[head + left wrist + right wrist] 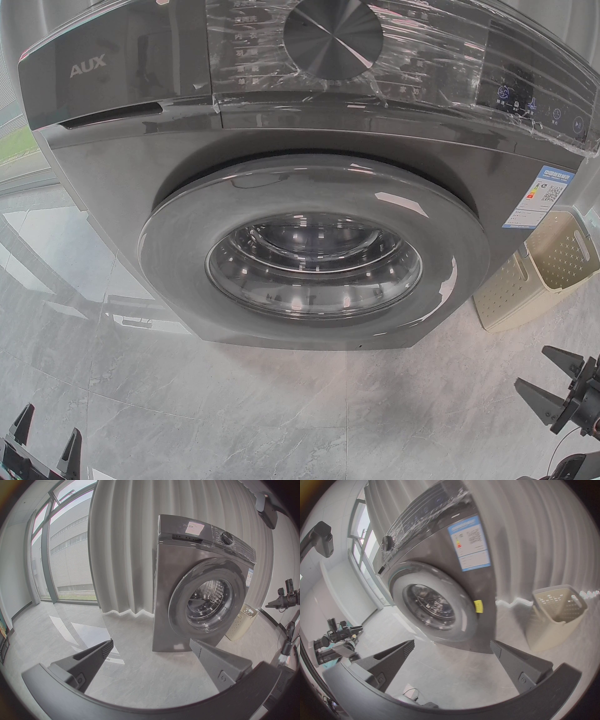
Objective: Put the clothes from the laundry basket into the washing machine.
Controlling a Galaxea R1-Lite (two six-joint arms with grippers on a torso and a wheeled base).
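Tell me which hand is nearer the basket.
The right hand; the basket stands on that side of the washer, the left hand far across.

Dark grey washing machine (312,175), beige perforated laundry basket (550,269), grey marbled floor (250,406)

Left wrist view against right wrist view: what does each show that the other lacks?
Left wrist view: a grey building outside, and the plain left side panel of the dark grey front-loading washing machine. Right wrist view: a small yellow tag beside the round door, and the open top of the beige perforated plastic laundry basket. Both: the machine with its door shut, the basket on the floor beside it, the pleated white curtain, and the left gripper or right gripper, jaws open.
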